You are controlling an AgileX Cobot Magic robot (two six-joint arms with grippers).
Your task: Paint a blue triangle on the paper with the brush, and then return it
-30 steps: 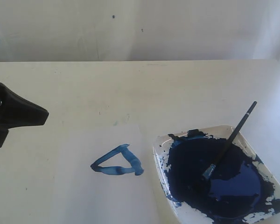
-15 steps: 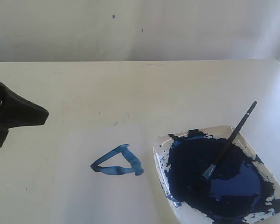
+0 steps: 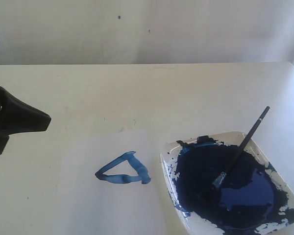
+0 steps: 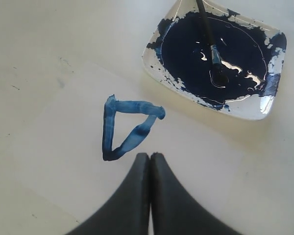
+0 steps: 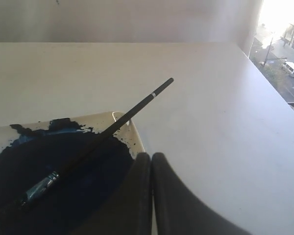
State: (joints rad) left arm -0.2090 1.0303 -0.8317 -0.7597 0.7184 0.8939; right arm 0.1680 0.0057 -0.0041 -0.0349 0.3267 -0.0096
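Far left first: left fingers (image 4: 132,196) pressed flat together, holding nothing, up at the left side of the bench (image 3: 161,93), apart from everything. Pointing out over the painted sheet, going by the wrist camera.

Next, going right: the paper (image 3: 88,205), white, lying flat on the bench, hard to tell from it but for faint edges. On its right half, the blue triangle (image 3: 120,179), all three sides drawn and joined, a bit wobbly, thicker in some spots. Looks done, as for the painting.

Just beside the paper on the right: a white square tray (image 3: 167,155), full of dark blue paint (image 3: 245,196), with splashes on the rim. Sits very close to the paper's edge; cannot tell if touching.

In the tray: the brush (image 3: 241,147), hairy end down in the paint, black handle leaning on the far rim and sticking out past it. Not held by anything. Looks done too, as for putting it away.

Far right: right fingers (image 5: 171,205) closed tight, empty, near one corner of the tray, apart from the brush handle. Out of sight in the wide view.

Left to do: nothing much, as far as can be told; maybe just moving the fingers off to rest.

Around: a bare wall (image 3: 137,29) behind, a bright window (image 5: 279,29) past the right end of the bench. Nothing standing in the way. Worth watching: the handle poking out, easy to bump, and the wet paint.
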